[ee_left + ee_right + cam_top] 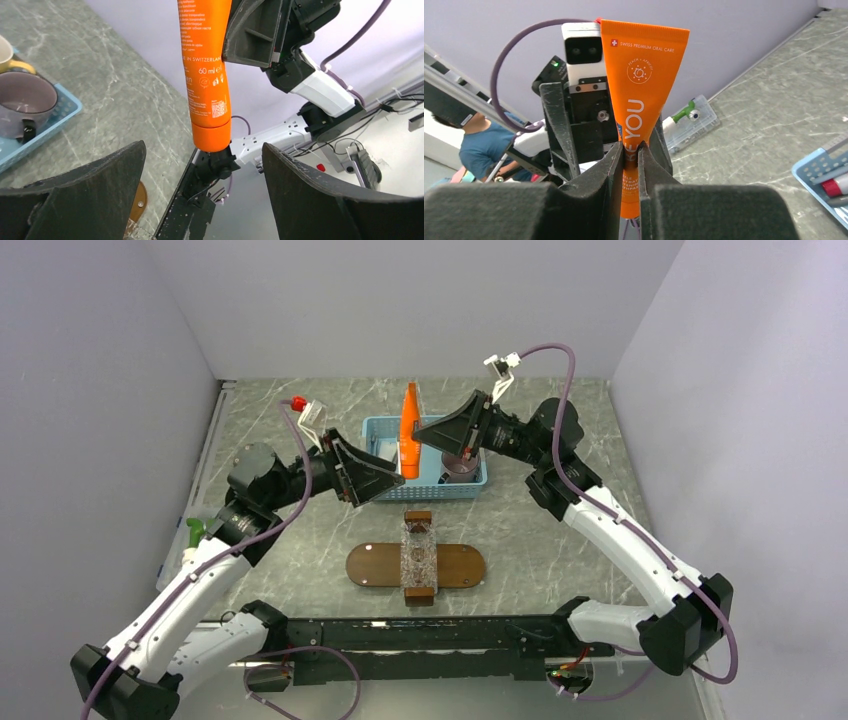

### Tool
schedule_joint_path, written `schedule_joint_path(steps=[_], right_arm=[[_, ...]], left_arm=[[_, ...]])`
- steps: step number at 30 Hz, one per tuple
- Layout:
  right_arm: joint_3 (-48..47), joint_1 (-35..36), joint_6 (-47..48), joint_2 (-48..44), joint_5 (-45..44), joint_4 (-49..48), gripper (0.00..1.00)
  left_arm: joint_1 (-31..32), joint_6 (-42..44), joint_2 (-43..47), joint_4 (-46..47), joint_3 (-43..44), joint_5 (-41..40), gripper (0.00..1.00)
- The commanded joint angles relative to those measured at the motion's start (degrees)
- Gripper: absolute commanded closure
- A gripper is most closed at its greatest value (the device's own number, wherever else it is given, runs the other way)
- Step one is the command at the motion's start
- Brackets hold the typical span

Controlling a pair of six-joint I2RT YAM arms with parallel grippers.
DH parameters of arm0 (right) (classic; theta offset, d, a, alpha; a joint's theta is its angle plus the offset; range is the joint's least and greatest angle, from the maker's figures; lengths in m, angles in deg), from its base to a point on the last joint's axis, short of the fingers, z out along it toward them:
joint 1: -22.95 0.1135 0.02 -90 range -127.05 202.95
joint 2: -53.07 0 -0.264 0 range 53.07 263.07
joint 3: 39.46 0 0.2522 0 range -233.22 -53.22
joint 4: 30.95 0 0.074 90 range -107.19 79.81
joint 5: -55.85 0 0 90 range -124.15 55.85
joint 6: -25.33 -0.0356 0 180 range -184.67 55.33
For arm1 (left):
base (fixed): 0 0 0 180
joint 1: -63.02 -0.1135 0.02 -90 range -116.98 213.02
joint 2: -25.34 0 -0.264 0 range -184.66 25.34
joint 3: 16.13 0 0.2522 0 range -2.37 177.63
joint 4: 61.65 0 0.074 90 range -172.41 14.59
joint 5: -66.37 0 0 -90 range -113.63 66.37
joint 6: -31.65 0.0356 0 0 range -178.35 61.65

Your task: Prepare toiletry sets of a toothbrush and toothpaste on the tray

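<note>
The top external camera sits high at the near edge, looking down and forward over the table [560, 540] to the far wall [420, 300]. The left wrist camera looks right past the left gripper [202, 150], close to the toothpaste [206, 75]. The right wrist camera faces left past the right gripper [630, 150], seemingly closer still. All three share that tube; both wrist views catch a corner of the blue basket [55, 125].

Grey marble table [560, 540], blue basket [430, 493], wooden tray [372, 565]
</note>
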Motion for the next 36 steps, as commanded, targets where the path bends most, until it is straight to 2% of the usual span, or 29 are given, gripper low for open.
schedule_joint_path(steps=[1, 11, 21, 25, 31, 33, 34, 36], right_arm=[[-1.4, 1.3, -2.5, -0.7, 1.2, -8.1, 1.00], [-3.8, 5.0, -0.8, 0.6, -1.5, -8.3, 1.00], [-4.0, 6.0, 0.4, 0.2, -3.6, -7.9, 1.00], [-3.6, 6.2, 0.8, -0.3, -4.6, -7.7, 1.00], [-3.7, 6.3, 1.8, -0.7, -4.5, -6.7, 1.00], [-4.0, 6.3, 2.6, -0.7, -4.1, -5.8, 1.00], [-4.2, 6.3, 3.1, -0.8, -3.8, -5.1, 0.98], [-4.9, 6.3, 4.7, -1.0, -3.9, -2.8, 0.75]], left_arm=[[-0.5, -5.8, -0.1, 10.9, -0.6, 4.6, 0.10], [-0.4, -10.1, -1.9, 16.3, -0.3, 9.6, 0.33], [-0.4, -11.4, -2.0, 18.2, -1.1, 11.0, 0.49], [-0.4, -11.2, -2.2, 18.3, -1.1, 11.3, 0.62], [-0.4, -12.3, -2.9, 19.8, -1.1, 12.0, 0.98], [-0.4, -11.8, -2.9, 19.2, -1.0, 11.8, 1.00], [-0.5, -11.3, -2.6, 18.7, -0.9, 11.5, 1.00], [-0.4, -8.8, -2.0, 15.8, -0.5, 10.7, 1.00]])
